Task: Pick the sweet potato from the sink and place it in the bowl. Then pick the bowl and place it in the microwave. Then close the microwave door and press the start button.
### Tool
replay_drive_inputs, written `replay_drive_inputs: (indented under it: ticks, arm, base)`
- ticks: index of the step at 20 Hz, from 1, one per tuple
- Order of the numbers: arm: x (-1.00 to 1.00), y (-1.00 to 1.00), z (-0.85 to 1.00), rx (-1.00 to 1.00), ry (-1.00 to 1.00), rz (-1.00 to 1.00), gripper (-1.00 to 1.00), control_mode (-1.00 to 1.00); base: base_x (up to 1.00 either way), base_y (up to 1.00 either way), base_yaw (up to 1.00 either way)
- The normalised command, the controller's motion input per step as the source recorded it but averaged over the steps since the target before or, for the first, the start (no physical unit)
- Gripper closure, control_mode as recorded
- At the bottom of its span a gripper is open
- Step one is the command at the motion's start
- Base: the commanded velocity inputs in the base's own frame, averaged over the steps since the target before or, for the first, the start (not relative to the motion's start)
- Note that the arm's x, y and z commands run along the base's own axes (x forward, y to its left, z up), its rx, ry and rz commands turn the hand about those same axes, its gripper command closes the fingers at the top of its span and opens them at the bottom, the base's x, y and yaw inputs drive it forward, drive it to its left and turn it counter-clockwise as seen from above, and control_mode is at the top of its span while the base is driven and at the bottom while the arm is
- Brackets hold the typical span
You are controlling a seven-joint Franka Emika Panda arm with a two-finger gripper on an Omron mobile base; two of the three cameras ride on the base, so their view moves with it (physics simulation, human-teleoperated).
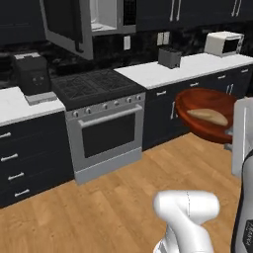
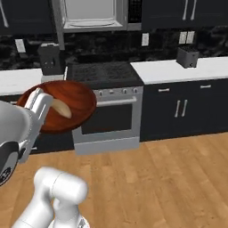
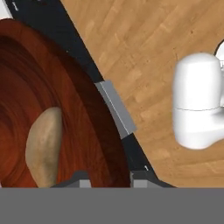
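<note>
Carrying the bowl (image 3: pixel 65 113) by its rim, the gripper (image 3: pixel 109 181) is clamped on it above the floor, sweet potato (image 2: pixel 61 108) lying inside. Left, I judge: loading the open microwave (image 2: pixel 91 14), shutting its door (image 1: pixel 66 27), pressing start.

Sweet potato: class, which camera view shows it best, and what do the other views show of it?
The hand view: the sweet potato lies large and close inside the bowl. The left base view shows it smaller, whole, in the bowl. In the right base view the arm partly covers it.
</note>
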Motion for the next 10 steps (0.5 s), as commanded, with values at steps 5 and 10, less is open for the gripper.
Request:
replay_drive_inputs:
  ticks: [5, 10]
  arm:
    - [0.0, 0.0, 0.0, 0.0, 0.0, 0.0, 1.0, 1.0]
    - [0.0, 0.0, 0.0, 0.0, 0.0, 0.0, 1.0, 1.0]
  base:
    - [0.99, -0.67, 0.43]
    - [1.0, -0.64, 0.43]
